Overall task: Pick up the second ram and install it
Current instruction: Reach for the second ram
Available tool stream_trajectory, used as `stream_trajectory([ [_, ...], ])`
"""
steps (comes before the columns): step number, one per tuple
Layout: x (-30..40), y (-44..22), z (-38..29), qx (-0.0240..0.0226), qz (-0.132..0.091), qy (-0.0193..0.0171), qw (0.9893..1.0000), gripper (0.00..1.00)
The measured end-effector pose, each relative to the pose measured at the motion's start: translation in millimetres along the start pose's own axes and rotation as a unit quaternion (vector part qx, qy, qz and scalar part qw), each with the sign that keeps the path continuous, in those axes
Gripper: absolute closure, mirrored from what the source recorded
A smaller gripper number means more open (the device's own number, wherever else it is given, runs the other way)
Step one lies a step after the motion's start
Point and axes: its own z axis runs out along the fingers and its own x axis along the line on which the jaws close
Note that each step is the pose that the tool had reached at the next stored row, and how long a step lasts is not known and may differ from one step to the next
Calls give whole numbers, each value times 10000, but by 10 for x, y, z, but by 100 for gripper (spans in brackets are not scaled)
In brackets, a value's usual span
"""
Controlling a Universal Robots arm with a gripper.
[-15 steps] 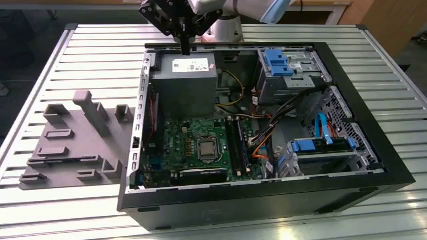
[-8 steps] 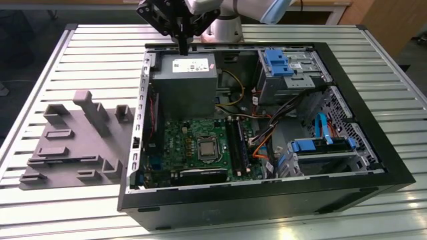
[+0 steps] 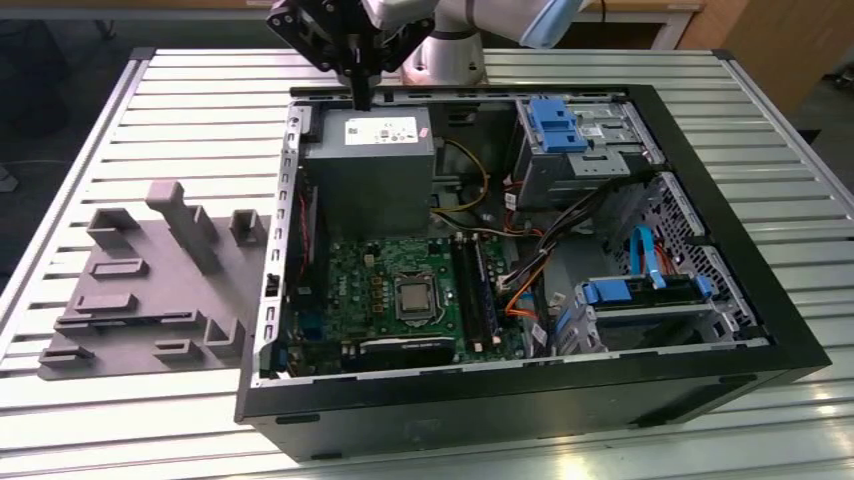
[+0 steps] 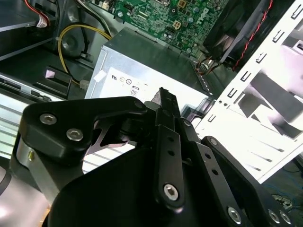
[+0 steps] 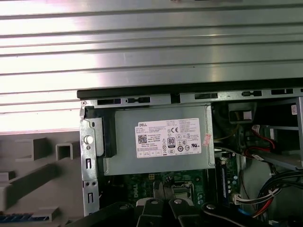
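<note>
Tool (fingers together; not pinching the memory stick) above power supply; install apparently pending.

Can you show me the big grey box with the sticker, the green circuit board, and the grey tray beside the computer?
Grey box (image 5: 168, 138): first wrist view, on its white sticker.
Green circuit board (image 3: 354, 285): exterior view, on bare green board.
Grey tray (image 3: 160, 295): exterior view, on its flat base.
</note>
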Motion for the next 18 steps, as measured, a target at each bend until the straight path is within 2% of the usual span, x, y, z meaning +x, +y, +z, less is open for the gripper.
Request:
stream_trajectory([
  [18, 188, -14, -6, 0, 0, 0, 10000, 89],
])
